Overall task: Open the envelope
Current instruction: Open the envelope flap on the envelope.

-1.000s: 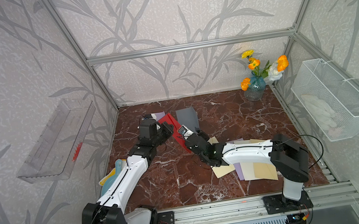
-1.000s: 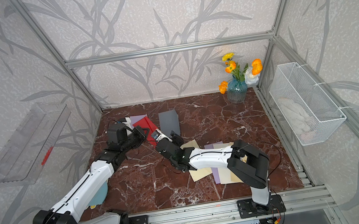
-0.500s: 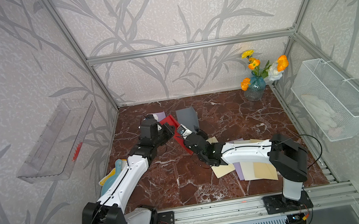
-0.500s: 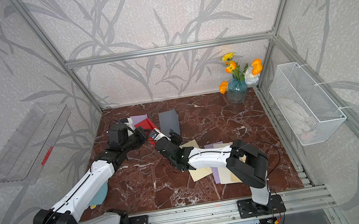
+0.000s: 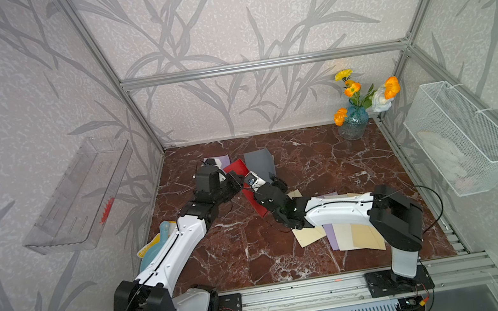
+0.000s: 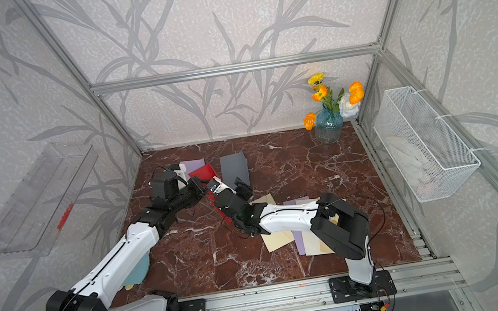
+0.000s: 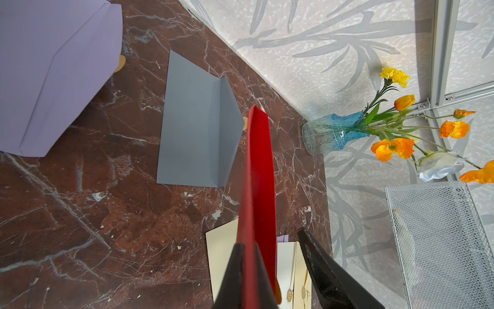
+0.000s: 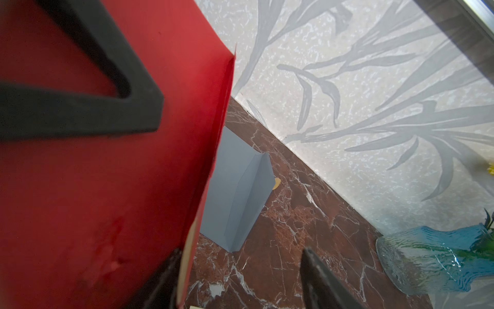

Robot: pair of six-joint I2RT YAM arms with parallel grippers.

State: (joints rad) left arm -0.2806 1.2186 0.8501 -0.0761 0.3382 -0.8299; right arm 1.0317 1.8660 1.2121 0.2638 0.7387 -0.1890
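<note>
Loose cream and lilac sheets (image 5: pixel 350 235) lie on the table (image 5: pixel 239 254) under the right arm. Farther in, the left claw (image 5: pixel 236 182) is clamped tight on the red envelope (image 5: pixel 236 169), holding it on edge. The right claw (image 8: pixel 239 251) gapes wide beside its edge, gripping nothing. Beyond lie a grey envelope (image 5: pixel 258 161) and a vase of flowers (image 5: pixel 353 120).

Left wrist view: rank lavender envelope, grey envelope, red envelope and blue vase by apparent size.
1. lavender envelope, though cropped by the frame
2. grey envelope
3. red envelope, seen edge-on and nearest the camera, so its rank is unsure
4. blue vase
</note>
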